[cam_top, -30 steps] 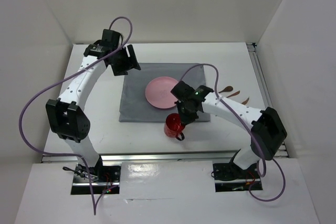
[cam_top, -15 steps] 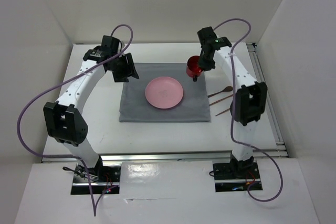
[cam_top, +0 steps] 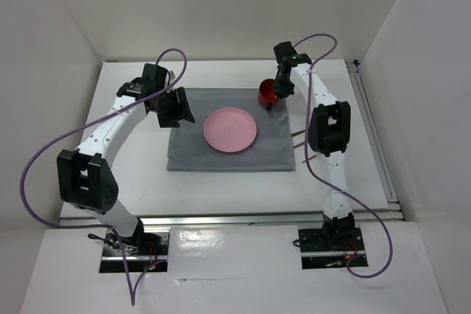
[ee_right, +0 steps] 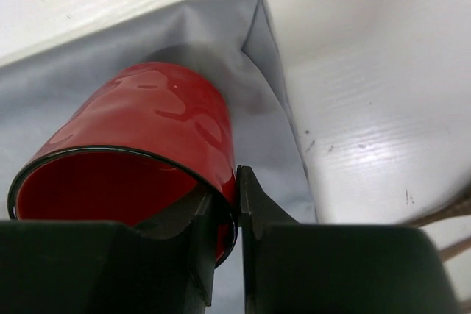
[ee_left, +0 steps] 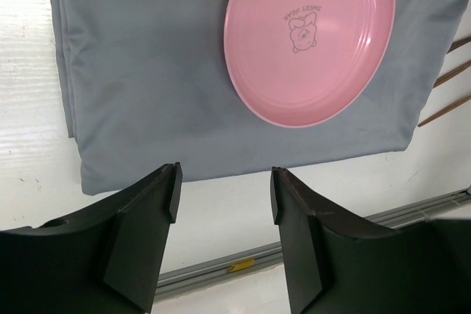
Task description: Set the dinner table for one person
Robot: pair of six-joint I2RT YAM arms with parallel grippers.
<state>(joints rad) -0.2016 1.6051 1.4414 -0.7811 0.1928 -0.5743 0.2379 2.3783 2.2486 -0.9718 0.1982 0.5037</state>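
Pinching the rim of a red cup between nearly closed fingers, the right gripper holds it at the far right corner of a grey cloth. The cloth lies on the white dinner table, with a pink plate at its middle. The left gripper hangs wide open above the cloth's left edge.

Red cup now at cloth corner
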